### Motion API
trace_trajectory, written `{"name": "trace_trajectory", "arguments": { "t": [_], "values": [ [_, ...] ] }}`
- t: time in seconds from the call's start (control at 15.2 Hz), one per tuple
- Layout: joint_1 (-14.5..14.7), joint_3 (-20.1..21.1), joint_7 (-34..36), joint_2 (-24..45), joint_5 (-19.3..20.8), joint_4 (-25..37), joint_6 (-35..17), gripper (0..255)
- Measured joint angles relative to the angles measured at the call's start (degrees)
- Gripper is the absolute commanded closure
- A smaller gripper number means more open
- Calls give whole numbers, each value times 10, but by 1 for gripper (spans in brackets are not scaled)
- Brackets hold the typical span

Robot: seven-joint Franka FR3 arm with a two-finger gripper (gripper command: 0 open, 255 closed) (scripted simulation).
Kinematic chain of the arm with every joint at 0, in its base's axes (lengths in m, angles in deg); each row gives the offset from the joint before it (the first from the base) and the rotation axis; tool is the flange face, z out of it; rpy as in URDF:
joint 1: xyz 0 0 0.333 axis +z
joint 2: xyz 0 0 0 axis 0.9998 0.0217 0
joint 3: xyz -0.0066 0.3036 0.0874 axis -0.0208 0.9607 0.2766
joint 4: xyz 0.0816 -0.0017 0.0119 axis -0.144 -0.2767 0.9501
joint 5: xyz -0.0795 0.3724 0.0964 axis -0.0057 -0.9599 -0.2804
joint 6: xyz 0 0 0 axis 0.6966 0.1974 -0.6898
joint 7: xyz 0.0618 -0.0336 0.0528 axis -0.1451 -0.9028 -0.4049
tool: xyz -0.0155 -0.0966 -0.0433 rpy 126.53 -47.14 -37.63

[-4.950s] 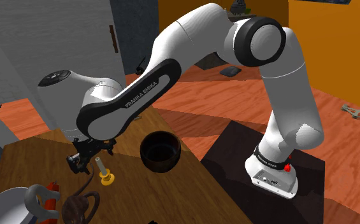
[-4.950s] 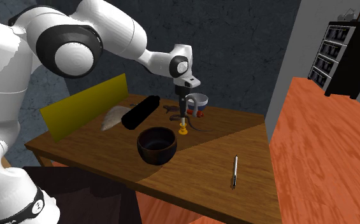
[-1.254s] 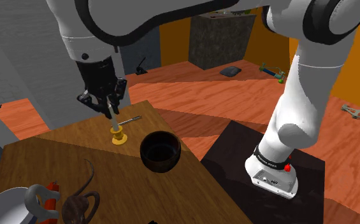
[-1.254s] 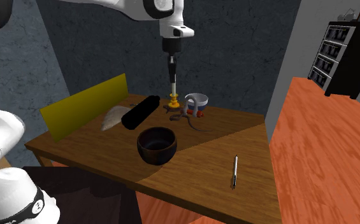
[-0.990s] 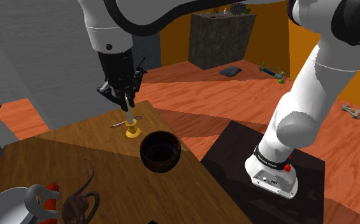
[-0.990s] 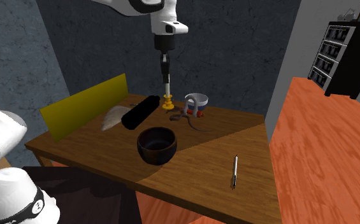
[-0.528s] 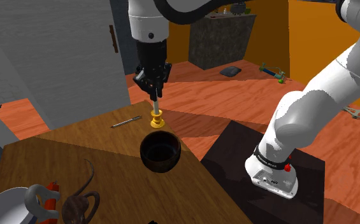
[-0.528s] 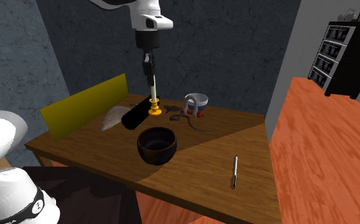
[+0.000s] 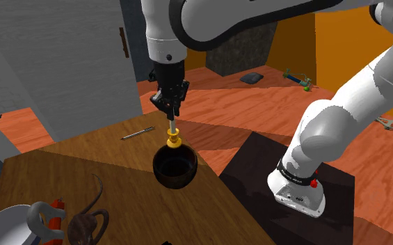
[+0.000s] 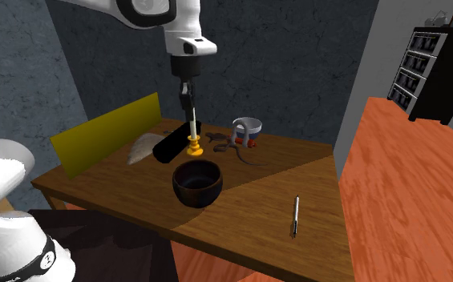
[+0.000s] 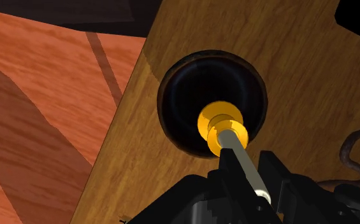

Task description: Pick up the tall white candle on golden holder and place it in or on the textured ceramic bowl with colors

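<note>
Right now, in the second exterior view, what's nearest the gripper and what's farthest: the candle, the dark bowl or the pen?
1. White candle on golden holder, clasped in the gripper.
2. Dark bowl, right beneath the candle.
3. Pen, lying off toward this view's lower right.

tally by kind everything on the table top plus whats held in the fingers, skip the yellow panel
candle on gold holder (held): 1
dark bowl: 1
pen: 1
black cylinder: 1
cup: 1
brown coiled thing: 1
pale fan-shaped thing: 1
red thing: 1
Total: 8
</note>
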Motion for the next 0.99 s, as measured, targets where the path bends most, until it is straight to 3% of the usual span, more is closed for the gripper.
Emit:
{"name": "trace_trajectory", "arguments": {
  "t": [0.99],
  "values": [
    [2,15,4,23,0,-96,-117,255]
  ]
}}
